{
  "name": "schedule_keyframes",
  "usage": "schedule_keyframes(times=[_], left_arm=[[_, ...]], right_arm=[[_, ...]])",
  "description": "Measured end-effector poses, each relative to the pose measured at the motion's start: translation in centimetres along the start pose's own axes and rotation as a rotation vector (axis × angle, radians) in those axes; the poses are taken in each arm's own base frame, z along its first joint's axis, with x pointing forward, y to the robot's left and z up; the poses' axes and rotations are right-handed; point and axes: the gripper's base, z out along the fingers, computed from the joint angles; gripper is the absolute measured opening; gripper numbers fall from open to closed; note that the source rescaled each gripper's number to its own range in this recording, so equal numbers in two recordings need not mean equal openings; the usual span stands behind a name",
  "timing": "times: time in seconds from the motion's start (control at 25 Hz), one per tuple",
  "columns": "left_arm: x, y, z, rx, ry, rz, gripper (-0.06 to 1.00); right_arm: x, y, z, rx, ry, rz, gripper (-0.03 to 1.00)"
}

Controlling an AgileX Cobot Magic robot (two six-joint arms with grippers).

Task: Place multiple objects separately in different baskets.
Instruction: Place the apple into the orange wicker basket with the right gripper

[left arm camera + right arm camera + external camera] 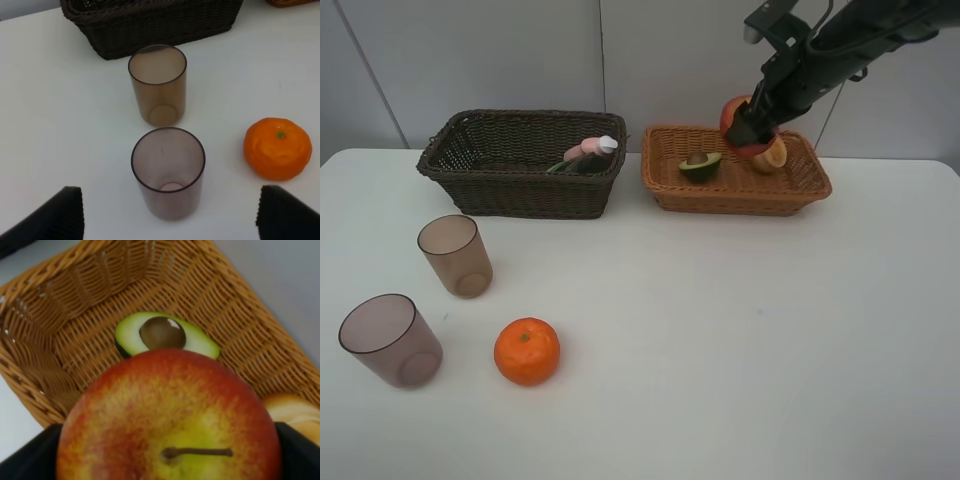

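Observation:
My right gripper is shut on the red apple and holds it above the light tan basket. In the right wrist view the apple fills the space between the dark fingers, over the halved avocado. The avocado and the cut fruit lie in that basket. Two brownish cups and the orange stand on the table at the left. My left gripper is open, with the nearer cup just ahead of it and the orange to one side.
The dark brown basket stands at the back left, holding the pink spray bottle and a dark green thing. The white table ends at a grey wall behind the baskets.

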Motion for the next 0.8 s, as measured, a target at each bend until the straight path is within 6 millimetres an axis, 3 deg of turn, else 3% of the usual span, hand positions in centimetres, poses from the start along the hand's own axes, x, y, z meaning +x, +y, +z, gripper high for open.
schedule_keyframes(times=[0.8], left_arm=[[0.00, 0.00, 0.00, 0.000, 0.000, 0.000, 0.94]], right_arm=[[0.09, 0.12, 0.41, -0.014, -0.004, 0.025, 0.70]])
